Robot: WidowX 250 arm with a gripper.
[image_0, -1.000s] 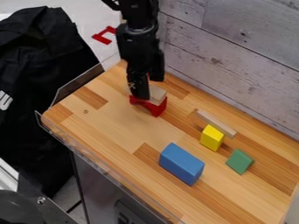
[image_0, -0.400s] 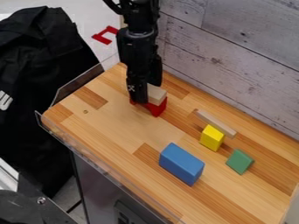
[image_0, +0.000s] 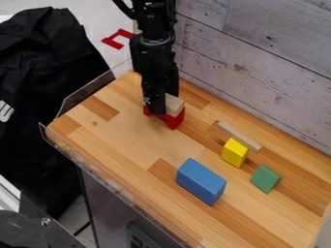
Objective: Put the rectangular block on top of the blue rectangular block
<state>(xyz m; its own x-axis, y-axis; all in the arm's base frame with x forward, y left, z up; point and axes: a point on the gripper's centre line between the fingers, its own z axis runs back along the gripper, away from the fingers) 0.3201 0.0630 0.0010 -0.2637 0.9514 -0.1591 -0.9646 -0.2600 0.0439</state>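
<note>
At the pincer [image_0: 163, 103], the pale wooden block [image_0: 175, 104] sits atop the red block [image_0: 176, 121].
Whether the pincer grips it, I cannot tell. Well apart from the pincer, nearer the camera, the blue rectangular block [image_0: 199, 180] has a bare top; stacking looks undone, with 2 steps left: lifting and placing.

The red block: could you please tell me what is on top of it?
A light wooden block sits on the red block. The black pincer covers part of both, so their hidden portions cannot be seen.
</note>
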